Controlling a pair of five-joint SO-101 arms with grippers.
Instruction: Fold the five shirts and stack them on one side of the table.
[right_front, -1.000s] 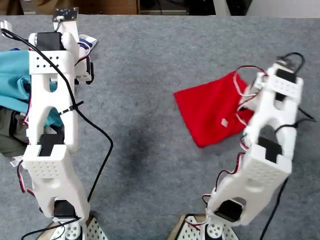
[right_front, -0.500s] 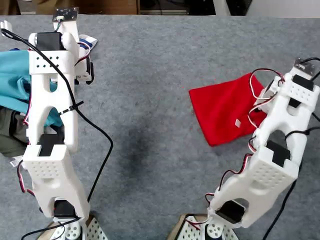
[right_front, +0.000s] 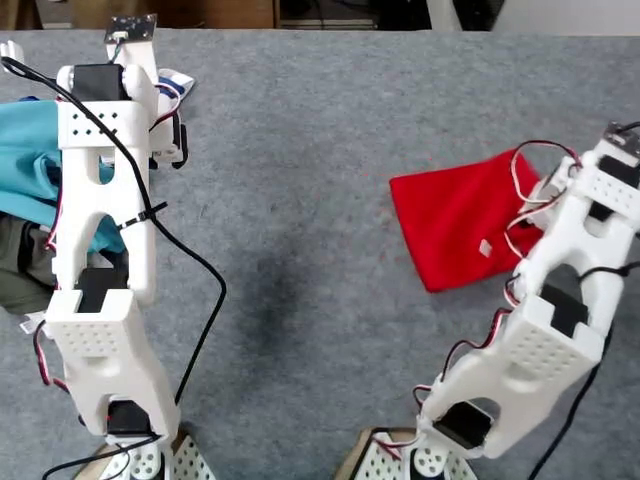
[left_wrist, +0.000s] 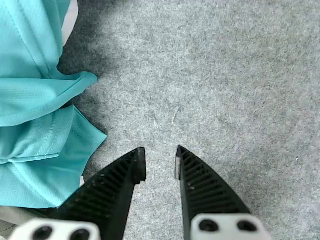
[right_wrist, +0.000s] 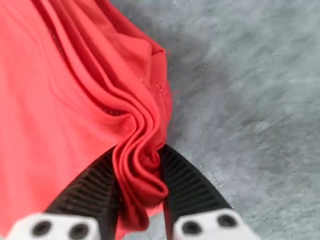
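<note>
On the right side of the grey table (right_front: 300, 150), the right gripper (right_wrist: 139, 155) was clamped on a bunched edge of the red shirt (right_wrist: 65, 100). The cloth was gathered in ridges between its jaws, while the rest lay flat on the felt as a compact, apparently folded shape reaching toward the table's middle. The step in hand appeared to be shifting this shirt to the stacking side. The next move likely called for a firm, low pinch so the fold would not open, then a square set-down. Across the table, the left gripper (left_wrist: 159, 162) hung with its jaws slightly apart and nothing between them, just beside a crumpled teal shirt (left_wrist: 35, 100). That shirt lay with a dark garment (right_front: 15, 275) at the left edge, seemingly not yet folded.
</note>
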